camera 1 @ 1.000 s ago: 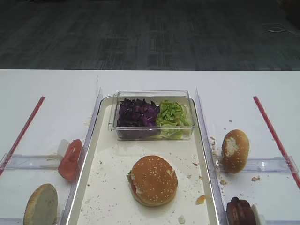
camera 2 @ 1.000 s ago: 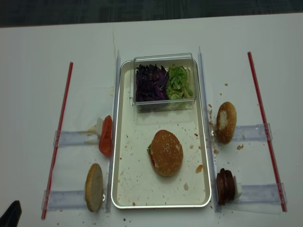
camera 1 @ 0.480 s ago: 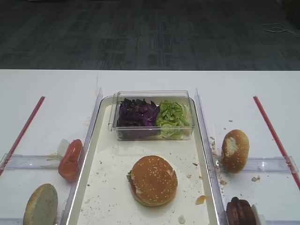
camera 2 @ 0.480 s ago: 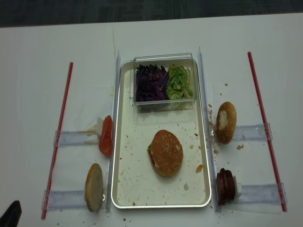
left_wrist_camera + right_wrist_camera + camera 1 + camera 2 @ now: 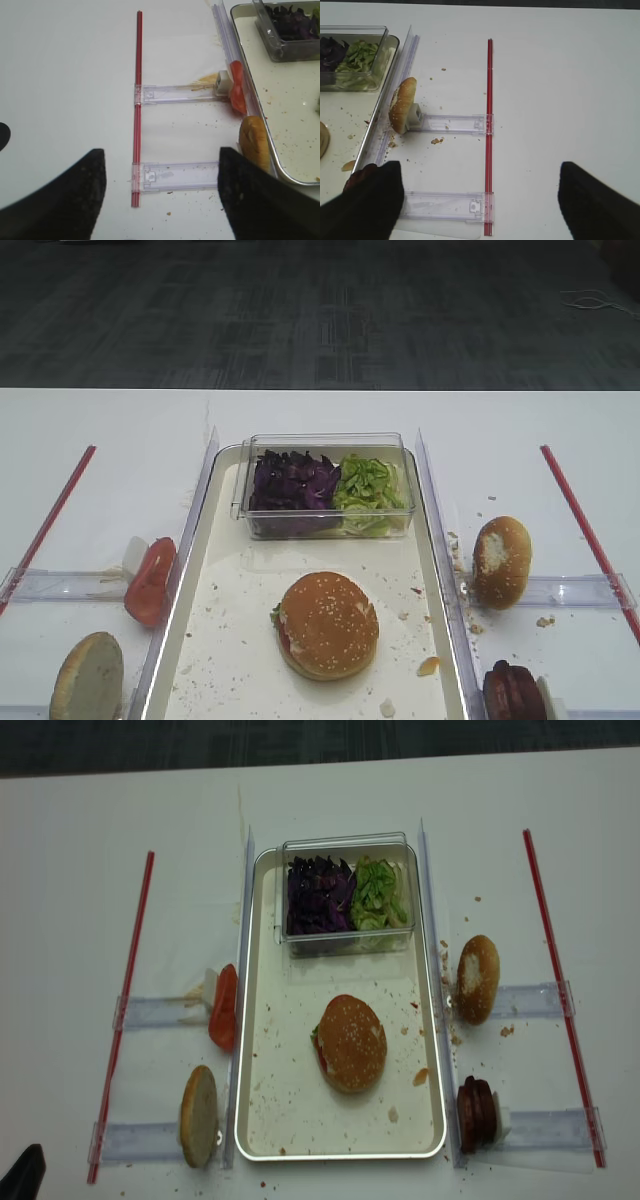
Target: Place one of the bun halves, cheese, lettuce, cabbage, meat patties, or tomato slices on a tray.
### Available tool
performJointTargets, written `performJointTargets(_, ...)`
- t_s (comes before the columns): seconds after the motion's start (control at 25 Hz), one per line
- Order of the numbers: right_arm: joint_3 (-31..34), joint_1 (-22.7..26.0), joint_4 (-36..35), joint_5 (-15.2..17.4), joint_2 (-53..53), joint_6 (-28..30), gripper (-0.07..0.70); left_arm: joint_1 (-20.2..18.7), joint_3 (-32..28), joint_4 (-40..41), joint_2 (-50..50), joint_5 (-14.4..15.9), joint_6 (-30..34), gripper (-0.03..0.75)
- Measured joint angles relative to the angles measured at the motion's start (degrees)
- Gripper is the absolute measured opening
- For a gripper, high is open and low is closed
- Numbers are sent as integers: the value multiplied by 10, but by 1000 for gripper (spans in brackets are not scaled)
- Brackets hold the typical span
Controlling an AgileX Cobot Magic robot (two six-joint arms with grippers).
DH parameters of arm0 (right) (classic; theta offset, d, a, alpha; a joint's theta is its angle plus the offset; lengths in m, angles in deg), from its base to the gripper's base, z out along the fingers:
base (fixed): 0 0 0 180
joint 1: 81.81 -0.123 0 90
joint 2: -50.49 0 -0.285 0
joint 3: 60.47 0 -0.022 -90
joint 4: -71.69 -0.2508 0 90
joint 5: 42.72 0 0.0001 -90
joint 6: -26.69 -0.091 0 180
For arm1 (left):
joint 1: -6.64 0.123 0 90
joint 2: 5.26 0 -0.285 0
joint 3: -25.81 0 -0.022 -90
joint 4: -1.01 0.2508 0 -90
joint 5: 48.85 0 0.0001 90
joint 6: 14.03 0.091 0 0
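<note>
A seeded bun top caps a stack in the middle of the off-white tray. At the tray's far end, cabbage and lettuce fill a clear box. Tomato slices and a pale bun half stand in holders left of the tray. A bun with a white patch and meat patties stand to its right. No cheese shows. My left gripper is open over the table left of the tray. My right gripper is open over the table to the right. Both are empty.
Red strips run along the table on both sides, with clear plastic holder rails crossing to the tray. Clear upright dividers flank the tray. Crumbs dot the tray and the table.
</note>
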Motion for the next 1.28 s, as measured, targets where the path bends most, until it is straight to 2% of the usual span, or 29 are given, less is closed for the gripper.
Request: performJointTargets(1.28,0,0,0,1,0,0,652,0,0,0,0,0,0,474)
